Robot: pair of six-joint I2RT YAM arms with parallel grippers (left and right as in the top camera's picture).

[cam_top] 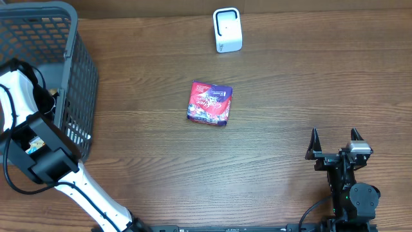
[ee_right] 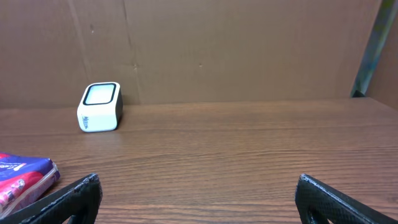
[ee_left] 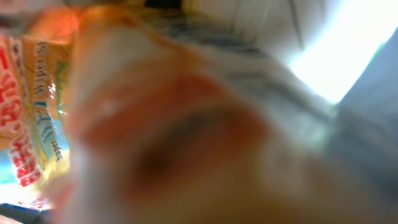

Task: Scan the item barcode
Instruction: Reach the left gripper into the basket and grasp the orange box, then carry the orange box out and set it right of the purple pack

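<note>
Down inside the basket (cam_top: 80,84) the left claw (cam_top: 33,139) is clenched, an orange packet (ee_left: 161,112) right against it, while the right claw (cam_top: 333,134) is released.

Dark brown wood-grain table (cam_top: 290,84) with a matte top, under soft, even light. Along its far edge stands a plain brown, cardboard-like wall (ee_right: 249,50) with vertical seams. A narrow blue-green gap shows at the wall's right end.
</note>
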